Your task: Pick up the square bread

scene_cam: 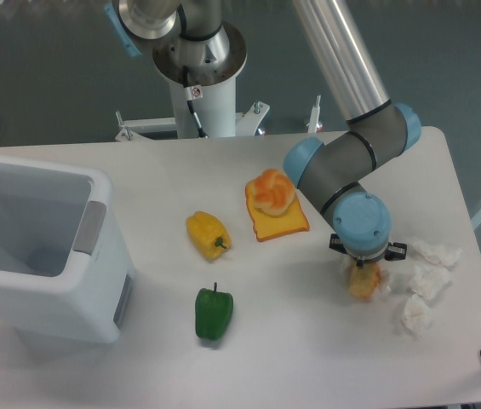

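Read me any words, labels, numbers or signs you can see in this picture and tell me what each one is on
No words or numbers can be read anywhere in this view.
Small red-and-white round sticker on the white robot base column: a sign of some kind, too small and blurred to make out.
White bin, bread, peppers and robot arm: no visible labels.

Bun (272, 192) on toast (277, 219); yellow pepper (207, 234), green pepper (214, 312)
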`<action>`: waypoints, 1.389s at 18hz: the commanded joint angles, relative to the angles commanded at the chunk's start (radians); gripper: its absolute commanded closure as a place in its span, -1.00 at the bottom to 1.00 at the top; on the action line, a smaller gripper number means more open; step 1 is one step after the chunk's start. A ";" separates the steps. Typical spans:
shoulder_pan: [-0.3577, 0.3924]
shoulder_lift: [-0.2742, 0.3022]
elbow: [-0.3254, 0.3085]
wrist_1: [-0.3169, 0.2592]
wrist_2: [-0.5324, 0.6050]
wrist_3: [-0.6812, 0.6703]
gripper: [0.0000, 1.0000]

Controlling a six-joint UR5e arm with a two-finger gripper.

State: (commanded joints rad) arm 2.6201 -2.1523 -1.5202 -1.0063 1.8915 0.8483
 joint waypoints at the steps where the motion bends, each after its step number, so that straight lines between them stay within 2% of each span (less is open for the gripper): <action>1: -0.003 0.017 0.000 0.000 -0.015 0.002 1.00; 4: -0.037 0.068 0.014 0.005 -0.066 0.002 1.00; 7: -0.069 0.072 0.087 0.015 -0.090 0.011 1.00; 10: -0.069 0.065 0.141 0.012 -0.198 0.044 1.00; 14: -0.064 0.022 0.212 0.000 -0.201 0.069 1.00; 18: -0.060 -0.014 0.258 -0.047 -0.196 0.101 1.00; 22: -0.028 -0.027 0.301 -0.147 -0.201 0.120 1.00; 25: -0.017 -0.027 0.308 -0.153 -0.198 0.129 1.00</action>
State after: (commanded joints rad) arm 2.6031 -2.1798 -1.2118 -1.1597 1.6935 0.9771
